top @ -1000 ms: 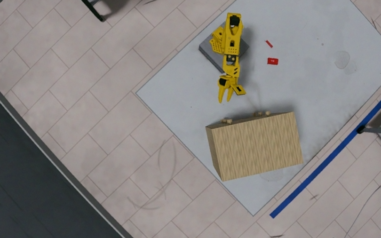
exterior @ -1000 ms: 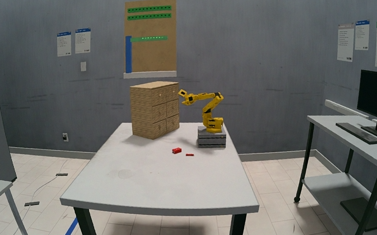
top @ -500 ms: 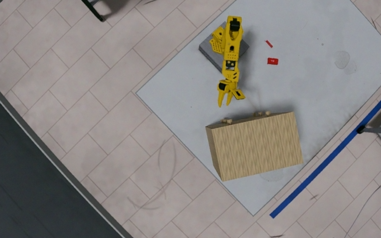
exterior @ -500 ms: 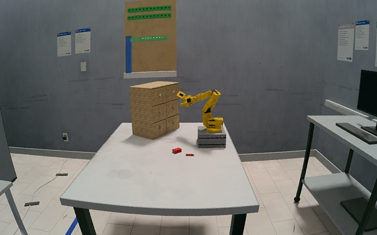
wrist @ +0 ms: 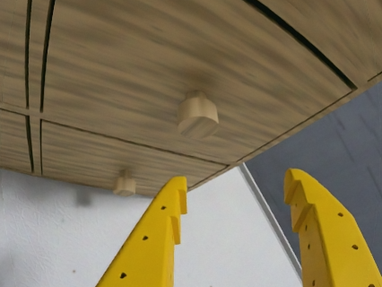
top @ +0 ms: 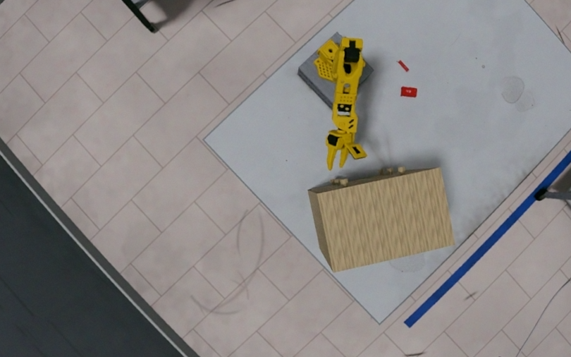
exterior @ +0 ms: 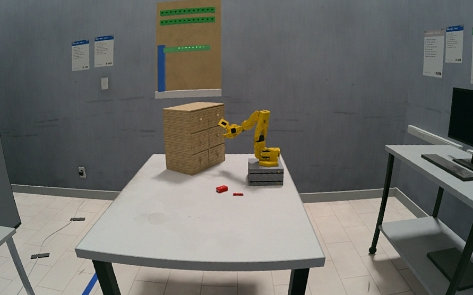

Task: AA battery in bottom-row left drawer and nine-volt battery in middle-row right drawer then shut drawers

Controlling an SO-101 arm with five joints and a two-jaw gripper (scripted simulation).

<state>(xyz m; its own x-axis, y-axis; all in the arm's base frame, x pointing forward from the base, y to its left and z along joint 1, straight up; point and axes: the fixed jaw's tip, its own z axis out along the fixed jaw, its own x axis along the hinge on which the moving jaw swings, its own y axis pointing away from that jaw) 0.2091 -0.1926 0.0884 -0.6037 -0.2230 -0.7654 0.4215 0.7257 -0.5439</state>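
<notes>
The wooden chest [top: 382,218] [exterior: 177,139] [wrist: 112,76] stands on the table, and the drawers in view look shut. The gripper [top: 335,166] [exterior: 224,135] [wrist: 235,176] is open and empty in front of the chest's right column. In the wrist view the right middle drawer's round knob [wrist: 198,118] is above and beyond the fingertips, untouched. The bottom right drawer's knob [wrist: 125,185] is lower and to the left. The nine-volt battery [top: 408,92] [exterior: 222,188], a red block, and the AA battery [top: 403,65] [exterior: 238,194], thin and red, lie on the table apart from each other.
The arm's grey base block [top: 314,80] [exterior: 265,177] stands near one long edge of the table [top: 469,121] [exterior: 197,238]. The two batteries lie beside the base. The chest's back corner is close to the table's far edge.
</notes>
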